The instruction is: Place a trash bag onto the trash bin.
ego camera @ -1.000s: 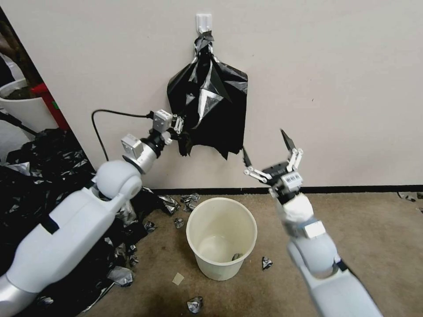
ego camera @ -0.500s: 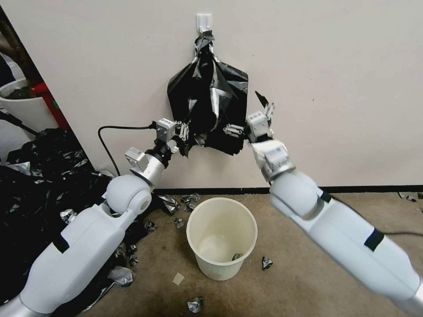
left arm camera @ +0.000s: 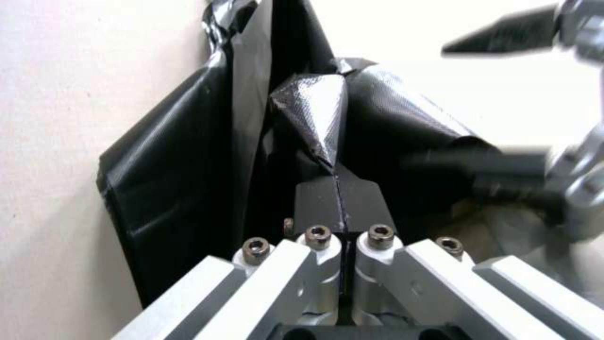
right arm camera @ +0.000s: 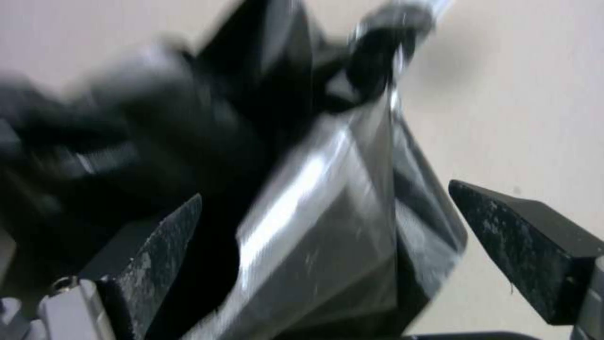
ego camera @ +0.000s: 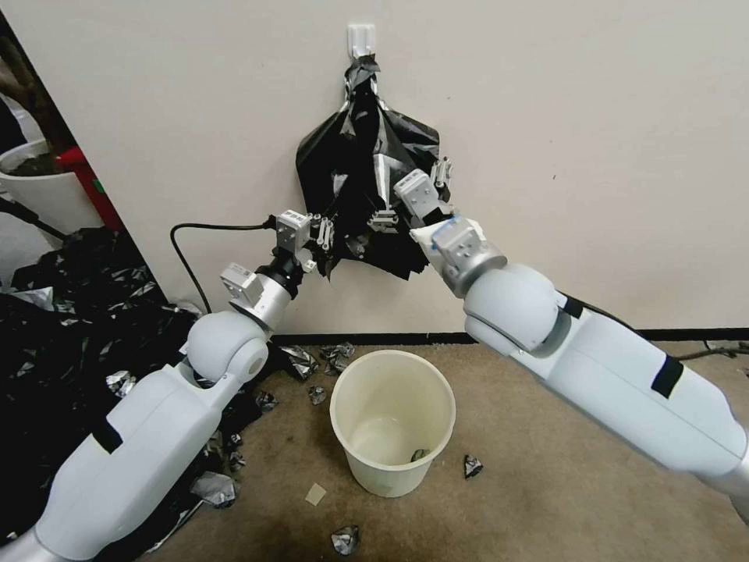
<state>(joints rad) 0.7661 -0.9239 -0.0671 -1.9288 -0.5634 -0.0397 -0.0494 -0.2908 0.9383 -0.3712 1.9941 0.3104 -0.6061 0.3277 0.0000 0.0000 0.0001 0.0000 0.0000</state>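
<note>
While left gripper (ego camera: 331, 238) pinches trash bag (ego camera: 367, 168), no writing legible.

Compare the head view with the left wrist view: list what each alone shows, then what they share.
Head view alone: the trash bin on the carpet, the wall hook, both arms. Left wrist view alone: the left tool shut on a fold of the trash bag. Shared: the black bags on the wall and the right tool, open beside them.
</note>
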